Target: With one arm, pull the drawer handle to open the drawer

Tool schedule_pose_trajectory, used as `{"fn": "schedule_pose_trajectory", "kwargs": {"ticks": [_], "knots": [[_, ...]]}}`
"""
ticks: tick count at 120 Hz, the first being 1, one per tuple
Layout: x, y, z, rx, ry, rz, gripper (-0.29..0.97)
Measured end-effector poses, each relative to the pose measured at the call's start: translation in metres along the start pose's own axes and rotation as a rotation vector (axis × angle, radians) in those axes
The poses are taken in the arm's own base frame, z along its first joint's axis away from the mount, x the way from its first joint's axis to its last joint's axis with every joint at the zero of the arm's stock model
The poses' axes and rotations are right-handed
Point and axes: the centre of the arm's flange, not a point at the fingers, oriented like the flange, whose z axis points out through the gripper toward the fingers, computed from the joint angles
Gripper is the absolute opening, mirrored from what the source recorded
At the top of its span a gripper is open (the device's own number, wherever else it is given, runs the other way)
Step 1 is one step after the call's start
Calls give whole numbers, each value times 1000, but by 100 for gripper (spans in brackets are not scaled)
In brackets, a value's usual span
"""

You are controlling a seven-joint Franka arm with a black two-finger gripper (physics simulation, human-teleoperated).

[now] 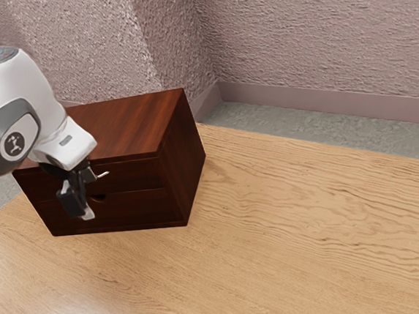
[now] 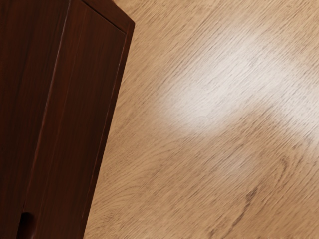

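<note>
Where the dark wooden cabinet stands on the worktop, toward the exterior view's left, the tool hangs just in front of its face. It is close beside the small silver drawer handle. From this side I cannot tell whether the tool is wide, narrow or closed on the handle. The drawer sits flush with the cabinet's front. In the wrist view a dark cabinet panel lies close to the hand, with pale worktop alongside it.
</note>
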Motion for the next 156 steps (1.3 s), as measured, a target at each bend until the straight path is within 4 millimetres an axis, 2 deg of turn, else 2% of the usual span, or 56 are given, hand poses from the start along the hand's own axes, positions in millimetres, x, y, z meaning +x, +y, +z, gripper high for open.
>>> {"fn": "schedule_pose_trajectory", "kwargs": {"ticks": [25, 64, 79, 128, 137, 138, 141, 156], "knots": [[-19, -11, 1, 18, 14, 68, 68], [-19, -15, 21, 10, 12, 183, 68], [-25, -16, 30, 18, 16, 204, 68], [-36, -25, 32, 77, 30, 253, 68], [-38, -25, 35, 83, 32, 259, 69], [-39, -25, 35, 84, 33, 260, 73], [-39, -25, 36, 87, 34, 263, 68], [-43, -28, 37, 98, 37, 268, 68]]}}
